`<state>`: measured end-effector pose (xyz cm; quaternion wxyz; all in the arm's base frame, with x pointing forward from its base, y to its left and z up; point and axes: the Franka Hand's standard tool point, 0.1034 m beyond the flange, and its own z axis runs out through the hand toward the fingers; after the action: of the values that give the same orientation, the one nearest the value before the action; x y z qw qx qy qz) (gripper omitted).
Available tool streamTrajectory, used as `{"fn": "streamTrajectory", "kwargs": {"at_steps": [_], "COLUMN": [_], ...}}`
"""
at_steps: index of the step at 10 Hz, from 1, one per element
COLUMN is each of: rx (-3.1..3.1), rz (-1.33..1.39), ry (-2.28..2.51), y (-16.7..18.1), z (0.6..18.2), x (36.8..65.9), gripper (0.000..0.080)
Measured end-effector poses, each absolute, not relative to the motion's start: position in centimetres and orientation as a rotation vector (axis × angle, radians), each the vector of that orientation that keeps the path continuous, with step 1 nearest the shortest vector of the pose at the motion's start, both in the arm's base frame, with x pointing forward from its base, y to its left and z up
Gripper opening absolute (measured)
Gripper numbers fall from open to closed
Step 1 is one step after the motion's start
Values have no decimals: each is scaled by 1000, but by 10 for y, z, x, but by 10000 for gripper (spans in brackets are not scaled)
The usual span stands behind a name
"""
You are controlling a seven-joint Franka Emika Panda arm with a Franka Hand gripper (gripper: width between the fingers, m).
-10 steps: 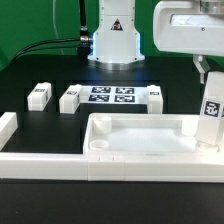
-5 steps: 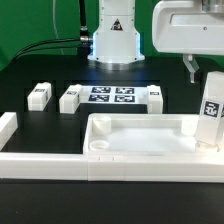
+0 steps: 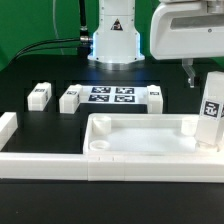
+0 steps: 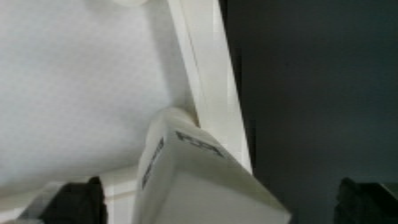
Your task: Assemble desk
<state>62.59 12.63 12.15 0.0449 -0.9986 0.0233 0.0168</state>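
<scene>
Four legs, exterior view: an upright leg (image 3: 211, 112) stands at the tabletop's corner on the exterior view's right; three others lie apart from it on the dark surface (image 3: 30, 60).
Loose legs: the left leg (image 3: 40, 95) and the middle leg (image 3: 70, 99) lie beside the marker board (image 3: 110, 97), and the right leg (image 3: 155, 97) lies at its other end.
Tabletop (image 3: 150, 142): lies rim-up, near the front rail (image 3: 40, 165).
Fingers (image 3: 188, 72): one dark tip shows just beside the upright leg's top, apart from it (the other tip is hard to pick out here).
Wrist view, upright leg (image 4: 196, 165): seen from above, against the tabletop's pale floor (image 4: 89, 80).
Fingers (image 4: 80, 200): spread wide, one dark tip on each side of the leg, neither touching it, holding nothing.
Step in hand: probably the first leg's fitting, with the grip let go; whether the leg is fully seated cannot be told.
Next move: either close on the leg again for another turn, or rise clear without knocking it and go to a loose leg.
</scene>
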Motion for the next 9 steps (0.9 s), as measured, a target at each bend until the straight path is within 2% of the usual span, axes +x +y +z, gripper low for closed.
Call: {"fn": "streamTrajectory", "kwargs": {"at_steps": [6, 9], "rx": [-2963, -2890], "rz": [0, -5], "ry": [-887, -1100], "y": [123, 117], "z": [121, 121], "x": [629, 629], "gripper": [649, 623]}}
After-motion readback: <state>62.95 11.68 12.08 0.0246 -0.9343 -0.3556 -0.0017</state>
